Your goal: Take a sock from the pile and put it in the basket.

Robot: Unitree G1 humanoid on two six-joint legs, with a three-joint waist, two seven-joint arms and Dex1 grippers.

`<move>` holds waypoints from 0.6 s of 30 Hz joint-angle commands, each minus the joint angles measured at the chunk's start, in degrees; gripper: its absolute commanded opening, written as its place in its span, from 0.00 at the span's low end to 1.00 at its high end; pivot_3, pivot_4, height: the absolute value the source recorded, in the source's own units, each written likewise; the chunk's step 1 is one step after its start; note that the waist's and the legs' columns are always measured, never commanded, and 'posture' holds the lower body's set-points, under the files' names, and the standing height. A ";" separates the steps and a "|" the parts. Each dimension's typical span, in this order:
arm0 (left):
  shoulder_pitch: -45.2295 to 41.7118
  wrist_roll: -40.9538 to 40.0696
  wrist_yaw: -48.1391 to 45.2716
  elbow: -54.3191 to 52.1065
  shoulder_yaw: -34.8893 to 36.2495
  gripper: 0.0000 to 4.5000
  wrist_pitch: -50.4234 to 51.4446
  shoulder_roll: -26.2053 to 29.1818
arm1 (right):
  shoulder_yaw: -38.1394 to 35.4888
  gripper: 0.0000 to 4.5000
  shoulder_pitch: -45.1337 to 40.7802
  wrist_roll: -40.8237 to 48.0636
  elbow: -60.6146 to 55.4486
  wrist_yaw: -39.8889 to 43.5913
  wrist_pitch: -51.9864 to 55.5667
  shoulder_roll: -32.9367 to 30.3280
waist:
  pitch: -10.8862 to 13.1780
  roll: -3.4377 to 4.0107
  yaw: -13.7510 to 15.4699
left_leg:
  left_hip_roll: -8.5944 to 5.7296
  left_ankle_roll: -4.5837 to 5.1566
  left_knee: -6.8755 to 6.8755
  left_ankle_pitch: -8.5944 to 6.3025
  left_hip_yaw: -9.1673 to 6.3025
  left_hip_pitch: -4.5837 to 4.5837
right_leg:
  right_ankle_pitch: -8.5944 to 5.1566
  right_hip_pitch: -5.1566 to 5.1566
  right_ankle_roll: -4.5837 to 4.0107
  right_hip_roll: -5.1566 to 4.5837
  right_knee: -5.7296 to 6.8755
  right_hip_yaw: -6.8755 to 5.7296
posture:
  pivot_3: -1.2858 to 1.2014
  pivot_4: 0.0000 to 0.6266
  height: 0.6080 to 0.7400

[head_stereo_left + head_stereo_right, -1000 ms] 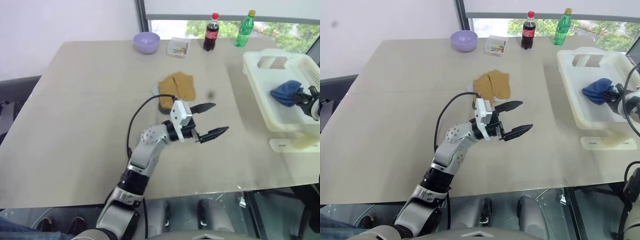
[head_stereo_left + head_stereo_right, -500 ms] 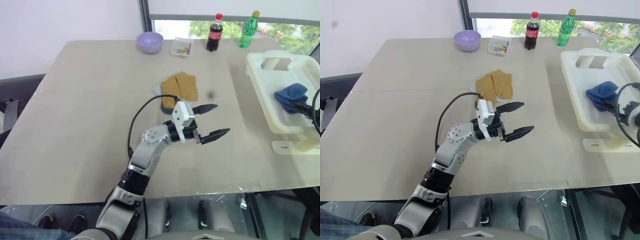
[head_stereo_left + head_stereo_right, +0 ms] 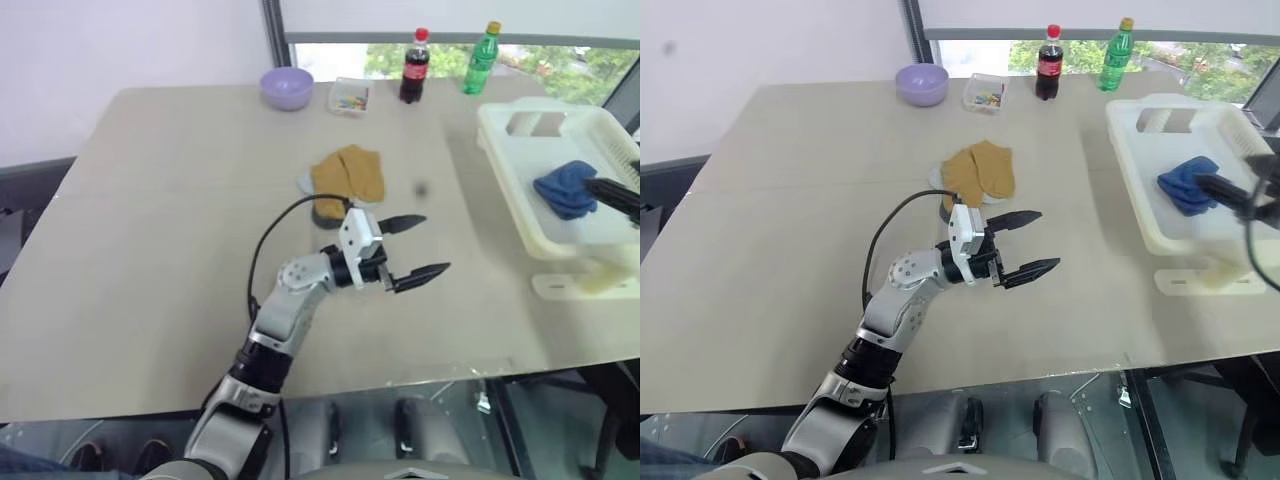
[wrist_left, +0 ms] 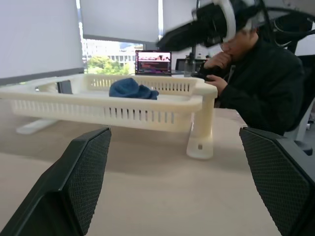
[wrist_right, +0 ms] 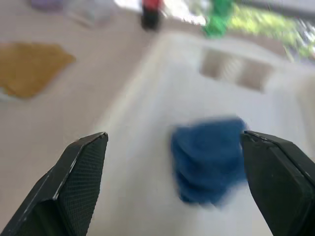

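The blue sock (image 3: 565, 189) is seen lying bunched on the floor of the white basket (image 3: 520, 200) at the table's right side, and nothing is touching it. A second ago the fingers of the right gripper (image 3: 612, 192) were closed on this sock inside the basket; they have since been spread wide and drawn back, so that in the right wrist view the sock (image 5: 209, 157) is seen free between and beyond the two parted fingers. From this it is judged that the sock has been let go and the placing step is done, with only the withdrawal of the arm left. The left gripper (image 3: 412, 249) is held well above the bare table near the middle, its fingers wide apart and nothing between them, little changed from a second ago. What is left of the pile (image 3: 342, 180), the mustard-brown socks with a grey one under them, is seen lying just behind that gripper, well apart from the basket, and appears undisturbed.
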 commanded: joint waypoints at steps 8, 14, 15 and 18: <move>17.35 -2.38 6.63 -13.42 5.42 1.00 11.42 8.43 | 13.87 0.98 18.74 -10.13 -6.90 7.25 -21.36 17.28 | 0.00 0.02 1.37 | -0.22 -0.17 0.01 0.10 -0.02 -0.12 | 0.00 -0.02 0.00 -0.35 -0.05 -0.12 | 0.52 0.24 1.00; 34.03 -0.20 10.22 -22.58 11.02 1.00 10.44 15.65 | 8.98 0.98 25.13 -9.16 4.08 21.99 -29.07 14.28 | -0.01 0.04 0.87 | -0.26 0.05 0.00 -0.05 0.14 0.14 | -0.03 0.11 -0.05 -0.50 -0.06 0.03 | 0.52 0.24 1.00; 35.37 -0.59 10.70 -23.63 11.85 1.00 10.57 16.21 | 8.13 0.98 25.42 -9.23 5.48 23.98 -31.04 14.11 | -0.01 0.04 0.91 | -0.21 0.12 -0.01 -0.10 0.14 0.21 | -0.13 0.15 -0.23 -0.50 -0.05 0.01 | 0.52 0.24 1.00; 38.23 -1.51 12.27 -25.42 15.54 1.00 10.14 17.39 | 6.44 0.98 25.20 -9.44 10.22 29.00 -32.99 11.78 | -0.02 0.09 0.86 | -0.08 0.09 -0.16 -0.10 0.15 0.75 | -0.18 0.47 -0.27 -0.68 0.00 0.01 | 0.52 0.24 1.00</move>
